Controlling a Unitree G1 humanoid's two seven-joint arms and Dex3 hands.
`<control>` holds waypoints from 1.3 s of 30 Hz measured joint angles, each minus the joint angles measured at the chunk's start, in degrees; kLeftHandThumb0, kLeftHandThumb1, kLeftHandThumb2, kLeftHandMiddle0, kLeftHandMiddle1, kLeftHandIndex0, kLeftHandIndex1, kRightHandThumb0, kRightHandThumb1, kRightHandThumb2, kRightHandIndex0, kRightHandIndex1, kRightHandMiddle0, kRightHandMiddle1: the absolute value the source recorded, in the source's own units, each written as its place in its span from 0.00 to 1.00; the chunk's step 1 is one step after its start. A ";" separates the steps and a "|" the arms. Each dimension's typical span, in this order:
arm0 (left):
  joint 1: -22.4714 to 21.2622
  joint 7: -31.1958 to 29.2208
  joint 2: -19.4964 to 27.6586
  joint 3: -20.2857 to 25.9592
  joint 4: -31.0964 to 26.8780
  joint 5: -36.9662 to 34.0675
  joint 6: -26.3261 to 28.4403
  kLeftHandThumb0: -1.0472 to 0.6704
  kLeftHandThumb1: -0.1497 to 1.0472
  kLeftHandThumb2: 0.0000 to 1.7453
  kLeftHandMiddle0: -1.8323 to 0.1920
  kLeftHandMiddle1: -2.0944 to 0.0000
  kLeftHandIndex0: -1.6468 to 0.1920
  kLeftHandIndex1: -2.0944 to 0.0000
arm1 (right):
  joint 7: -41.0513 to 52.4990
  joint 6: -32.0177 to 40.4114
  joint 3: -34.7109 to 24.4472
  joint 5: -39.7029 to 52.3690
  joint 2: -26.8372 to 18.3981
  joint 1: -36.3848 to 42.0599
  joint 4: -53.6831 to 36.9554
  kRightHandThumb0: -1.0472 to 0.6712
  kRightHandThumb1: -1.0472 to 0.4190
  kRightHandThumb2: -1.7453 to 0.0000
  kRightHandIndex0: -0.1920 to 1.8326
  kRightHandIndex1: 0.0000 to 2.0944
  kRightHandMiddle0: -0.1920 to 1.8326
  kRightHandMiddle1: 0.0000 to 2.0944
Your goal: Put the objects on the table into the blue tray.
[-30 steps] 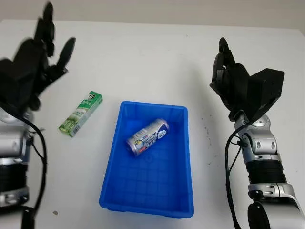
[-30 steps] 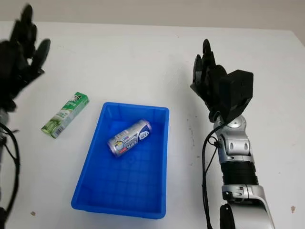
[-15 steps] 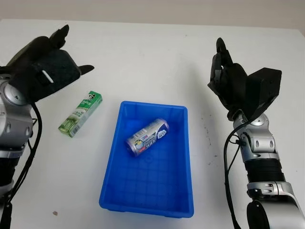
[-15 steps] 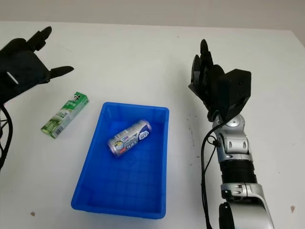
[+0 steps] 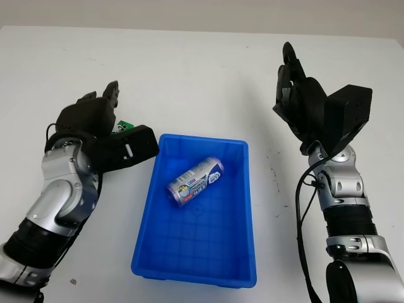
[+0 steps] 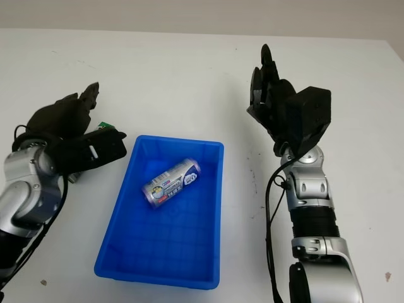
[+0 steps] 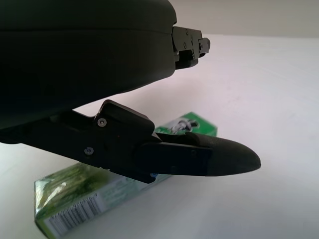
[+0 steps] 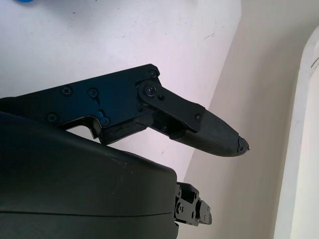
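A blue tray (image 5: 235,252) sits mid-table with a silver and blue can (image 5: 195,181) lying on its side inside it. Left of the tray, my left hand (image 5: 104,129) hovers open over a green box (image 7: 124,191), hiding most of it from the head cameras; only a green corner (image 5: 123,126) peeks out. The left wrist view has the box lying on the table just beneath the fingers (image 7: 199,157), not gripped. My right hand (image 5: 303,107) is raised, open, to the right of the tray, holding nothing.
The white table (image 5: 202,76) stretches all around the tray. Its far edge meets a pale wall (image 8: 259,99) at the back. A small dark speck (image 5: 73,281) lies near the front left.
My left hand has swung down and to the right from its raised spot at the far left, coming over the green box and covering it. The right hand has barely shifted.
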 measured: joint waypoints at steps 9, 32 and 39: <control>-1.56 -14.86 0.41 -4.51 2.32 28.41 1.27 0.14 1.00 0.09 0.91 0.96 0.89 0.96 | 0.69 0.61 -0.01 0.11 -0.34 -0.26 -0.10 0.23 0.00 0.46 0.00 0.00 0.00 0.00; -0.67 -14.65 -2.49 5.68 4.74 21.63 -15.39 0.25 1.00 0.20 0.61 0.00 0.90 0.35 | 0.97 -0.99 -0.16 1.53 -0.01 -2.77 1.91 0.23 0.00 0.49 0.00 0.00 0.00 0.00; -0.29 3.74 -5.07 8.44 7.53 14.66 -16.52 0.37 1.00 0.27 0.49 0.00 0.82 0.00 | 0.63 -1.00 -0.14 1.20 -0.13 -3.08 2.56 0.24 0.00 0.49 0.00 0.00 0.00 0.00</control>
